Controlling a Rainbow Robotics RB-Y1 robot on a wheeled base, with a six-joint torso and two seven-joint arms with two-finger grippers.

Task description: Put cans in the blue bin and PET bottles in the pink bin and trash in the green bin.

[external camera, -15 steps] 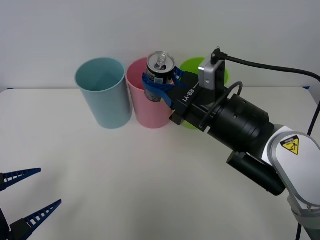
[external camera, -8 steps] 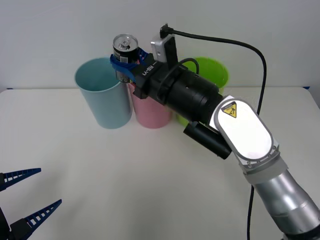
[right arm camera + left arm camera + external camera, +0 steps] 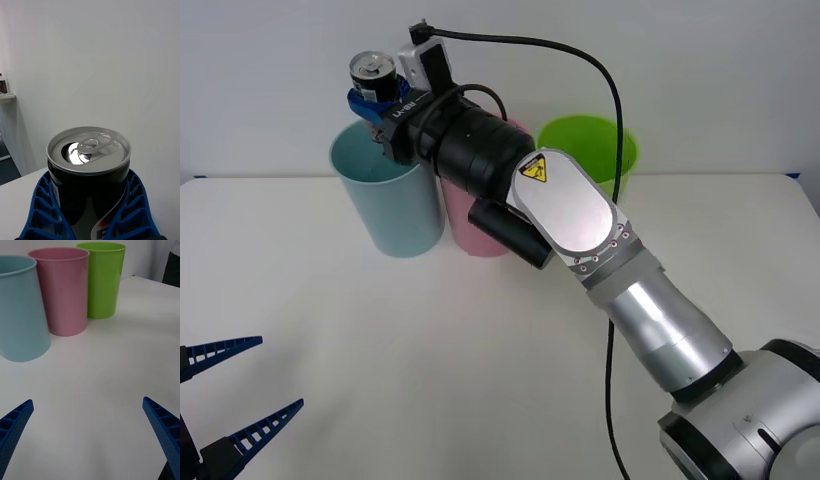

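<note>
The right gripper (image 3: 370, 97) has swung leftward across the bin row within the last second, from in front of the pink bin (image 3: 480, 235) to a spot above the blue bin (image 3: 385, 205), at about 11 o'clock on the table. Its blue ribbed fingers (image 3: 41, 210) are closed around the drink can (image 3: 372, 75), which stays upright with its opened pull-tab top showing. The can now hangs over the blue bin's far rim, so by my judgement the carry is nearly done and release is the next step. The green bin (image 3: 600, 150) stands at 1 o'clock, just beside the pink one. The left gripper (image 3: 225, 395) waits at 7 o'clock, fingers spread wide and holding nothing.
</note>
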